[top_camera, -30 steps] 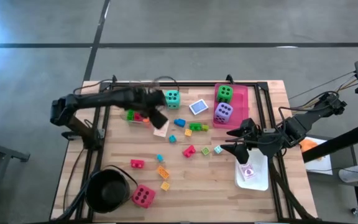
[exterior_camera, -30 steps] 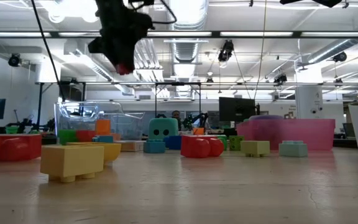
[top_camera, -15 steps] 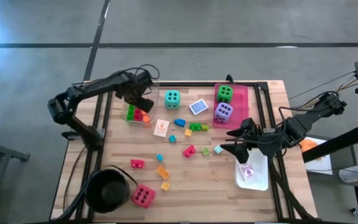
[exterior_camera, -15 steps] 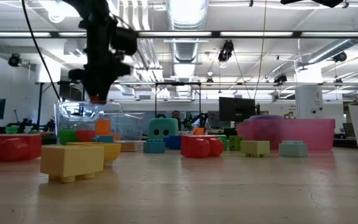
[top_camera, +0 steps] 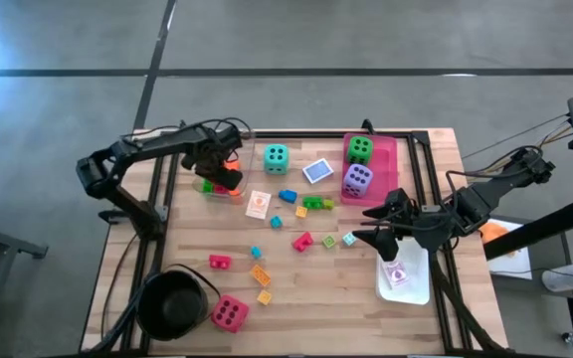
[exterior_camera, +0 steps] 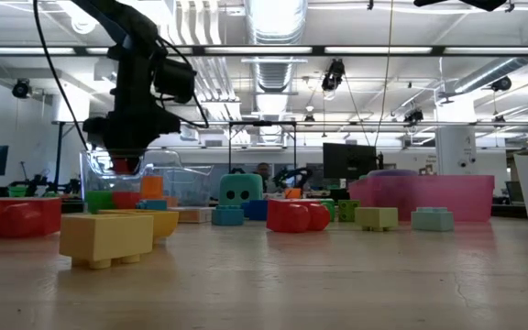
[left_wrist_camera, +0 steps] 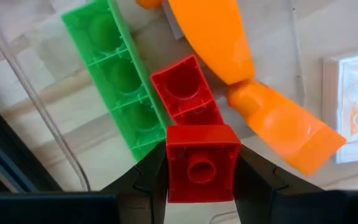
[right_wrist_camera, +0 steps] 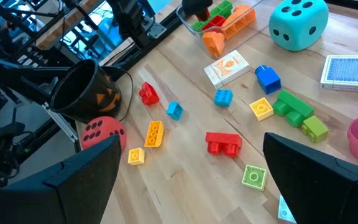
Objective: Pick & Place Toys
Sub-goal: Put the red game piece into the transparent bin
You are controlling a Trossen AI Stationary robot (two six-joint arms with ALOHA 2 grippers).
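Crowding the clear tray [left_wrist_camera: 36, 93] beneath the left gripper [left_wrist_camera: 202, 177]'s pinched red block [left_wrist_camera: 202, 163]: green brick [left_wrist_camera: 118, 87], red brick [left_wrist_camera: 185, 93], orange pieces [left_wrist_camera: 253, 93].

Under my left hand [top_camera: 221, 177] the clear tray [exterior_camera: 108, 165] is crowded with a green block [left_wrist_camera: 114, 74], a red block [left_wrist_camera: 185, 90] and orange pieces [left_wrist_camera: 253, 93]. Loose small blocks [top_camera: 304, 242] and a card [top_camera: 257, 204] dot mid-bench. My right hand [top_camera: 373, 225] has bare bench [top_camera: 316, 298] toward the front, between the black pot [top_camera: 172, 303] and the white tray [top_camera: 411, 283].
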